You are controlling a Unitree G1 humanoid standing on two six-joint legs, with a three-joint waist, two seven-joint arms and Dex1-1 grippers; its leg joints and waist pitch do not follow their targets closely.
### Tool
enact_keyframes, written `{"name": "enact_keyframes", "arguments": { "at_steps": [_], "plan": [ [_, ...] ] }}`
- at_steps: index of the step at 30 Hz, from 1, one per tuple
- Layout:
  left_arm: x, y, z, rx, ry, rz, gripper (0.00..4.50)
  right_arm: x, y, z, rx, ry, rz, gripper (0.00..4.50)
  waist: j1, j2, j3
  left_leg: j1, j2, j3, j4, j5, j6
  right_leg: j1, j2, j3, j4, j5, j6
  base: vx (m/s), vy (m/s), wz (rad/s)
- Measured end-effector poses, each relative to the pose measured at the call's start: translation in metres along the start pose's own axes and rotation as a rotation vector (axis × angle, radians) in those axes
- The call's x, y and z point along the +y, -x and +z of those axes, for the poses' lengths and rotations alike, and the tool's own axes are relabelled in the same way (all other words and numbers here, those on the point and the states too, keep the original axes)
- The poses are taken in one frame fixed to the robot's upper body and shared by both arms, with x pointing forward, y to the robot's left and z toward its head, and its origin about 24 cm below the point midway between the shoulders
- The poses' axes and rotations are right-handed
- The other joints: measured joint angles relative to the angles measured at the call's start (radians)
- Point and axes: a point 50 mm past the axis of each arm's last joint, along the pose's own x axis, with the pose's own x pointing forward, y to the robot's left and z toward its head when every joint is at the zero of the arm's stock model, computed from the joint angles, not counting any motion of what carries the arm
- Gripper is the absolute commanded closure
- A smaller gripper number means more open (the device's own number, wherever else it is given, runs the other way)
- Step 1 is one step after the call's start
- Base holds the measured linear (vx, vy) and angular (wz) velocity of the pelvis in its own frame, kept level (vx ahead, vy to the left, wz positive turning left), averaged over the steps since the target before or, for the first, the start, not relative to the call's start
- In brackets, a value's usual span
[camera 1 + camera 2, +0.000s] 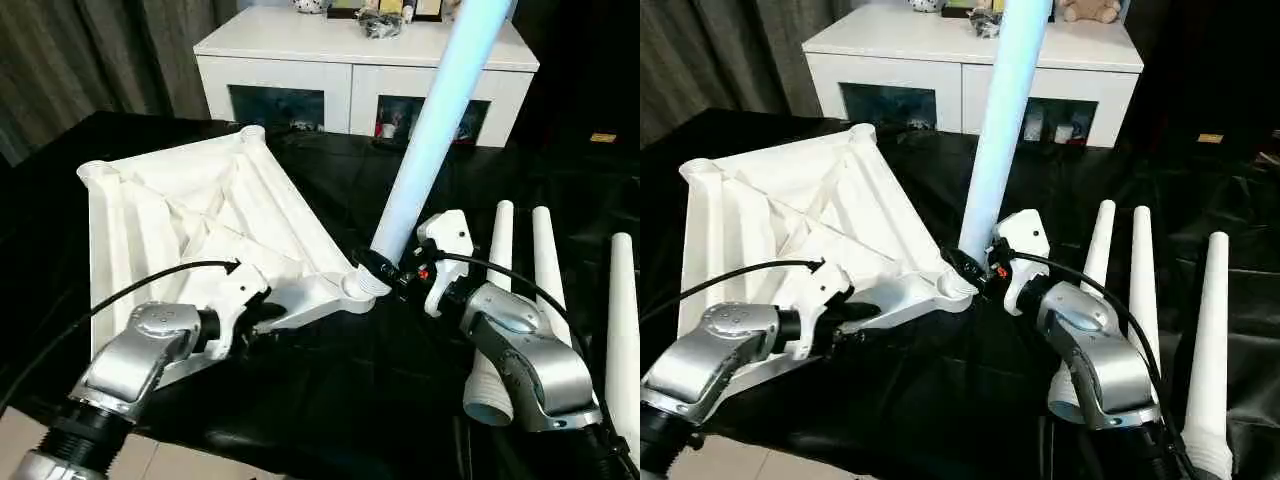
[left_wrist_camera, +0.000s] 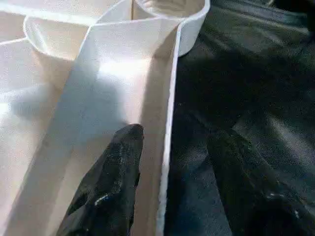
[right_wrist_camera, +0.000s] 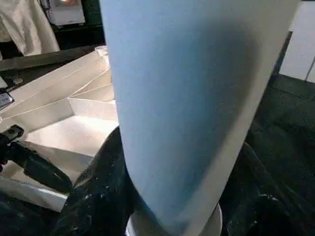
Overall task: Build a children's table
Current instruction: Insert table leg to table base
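Left eye view gives you the white plastic square table top (image 1: 200, 225) lying upside down on the black cloth-covered work surface (image 1: 330, 400), its ribbed underside facing up and round sockets at its corners. Your right gripper (image 1: 385, 270) is closed around the lower end of a long round white plastic leg (image 1: 430, 130), which rises tilted up and away toward the white cabinet with dark glass doors (image 1: 350, 85) behind. The leg's bottom end sits at the corner socket (image 1: 360, 285) of the top nearest that gripper; you cannot tell whether it is seated in the socket or only touching it. In the right wrist view the leg runs between the two black fingers (image 3: 93, 196), one on each side.

Your left gripper (image 1: 262, 318) is at the near rim of the top, partway open. In the left wrist view one black finger (image 2: 110, 191) lies inside the raised rim (image 2: 167, 147) and the other sits outside it over the cloth, so the jaws straddle the wall; you cannot tell whether they are pressing on it.

Three more white legs (image 1: 540, 270) lie side by side on the cloth beneath and to the right of your right forearm, thin ends pointing away from you.
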Motion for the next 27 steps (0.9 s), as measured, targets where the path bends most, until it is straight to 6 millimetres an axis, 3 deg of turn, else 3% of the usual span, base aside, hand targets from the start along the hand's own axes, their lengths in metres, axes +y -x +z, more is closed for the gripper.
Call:
{"name": "enact_keyframes", "arguments": {
  "at_steps": [7,12,20,27],
  "plan": [
    [0.002,-0.008,0.005,-0.009,0.005,0.014,3.02,0.001,0.000,-0.001,0.004,-0.002,0.001,2.60,-0.001,0.004,0.001,0.000,0.000,0.001,0.000,0.000,0.000,0.000,0.000,0.000,-0.001,0.000,0.000,0.000,0.000,0.00],
    [0.004,-0.013,0.004,-0.008,-0.007,0.022,3.38,0.001,0.001,0.000,0.002,0.002,0.000,2.60,-0.001,0.013,-0.003,-0.001,0.000,0.001,0.000,0.000,0.000,0.000,0.000,0.000,-0.002,0.000,0.000,0.000,0.000,0.00],
    [0.006,-0.018,0.006,0.013,-0.044,0.023,4.14,0.001,0.001,-0.001,0.005,0.001,0.001,2.60,-0.003,0.015,-0.003,0.000,0.000,0.001,-0.001,0.000,0.000,0.000,0.000,0.000,-0.001,0.000,0.000,0.000,0.000,0.00],
    [0.004,-0.020,0.005,0.042,-0.076,-0.006,4.42,0.002,0.001,-0.001,0.010,0.001,0.006,2.60,-0.004,0.020,-0.006,0.000,0.000,0.001,-0.003,0.000,0.000,0.000,0.000,0.000,-0.004,0.000,0.000,0.000,0.000,0.00]
  ]
}}
